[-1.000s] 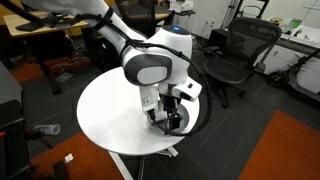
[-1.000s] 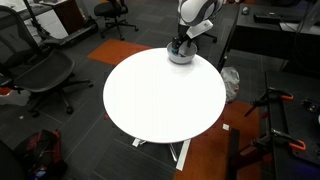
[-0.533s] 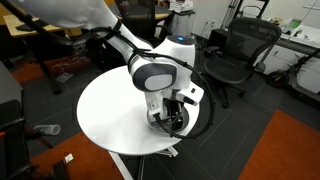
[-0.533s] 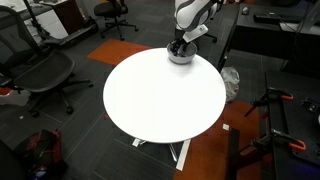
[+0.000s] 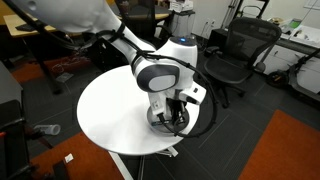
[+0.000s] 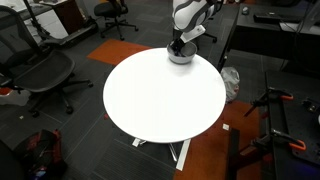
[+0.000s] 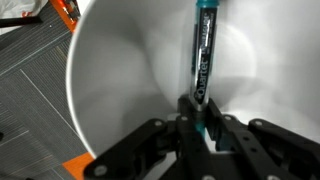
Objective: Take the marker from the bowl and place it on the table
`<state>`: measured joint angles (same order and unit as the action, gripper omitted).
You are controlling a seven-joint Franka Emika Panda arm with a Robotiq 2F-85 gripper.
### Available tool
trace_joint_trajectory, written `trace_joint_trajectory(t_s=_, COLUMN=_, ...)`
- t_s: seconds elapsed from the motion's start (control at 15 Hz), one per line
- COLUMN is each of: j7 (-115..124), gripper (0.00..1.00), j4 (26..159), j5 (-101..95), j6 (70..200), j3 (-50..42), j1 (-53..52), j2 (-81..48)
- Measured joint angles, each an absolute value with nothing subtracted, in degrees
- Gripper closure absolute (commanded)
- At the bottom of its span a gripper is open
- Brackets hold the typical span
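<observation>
In the wrist view the marker lies inside the bowl, a teal and dark stick running up from the bottom of the picture. My gripper is shut on the marker's near end, with the black fingers pressed against both sides. In both exterior views the gripper reaches down into the grey bowl near the edge of the round white table. The marker is too small to make out there.
Black office chairs stand around the table. A wooden desk is behind the arm. An orange carpet patch lies on the dark floor. A black cable hangs by the bowl.
The gripper has closed on the marker inside the bowl. The arm has sunk slightly toward the bowl.
</observation>
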<state>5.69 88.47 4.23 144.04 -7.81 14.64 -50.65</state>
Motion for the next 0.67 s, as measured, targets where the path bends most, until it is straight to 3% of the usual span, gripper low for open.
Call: trace_joint_trajectory(t_s=0.67, j7=5.72, gripper=0.95, j4=92.21, j5=4.25, j6=145.41, j3=-7.75, j1=13.93, j2=-46.85)
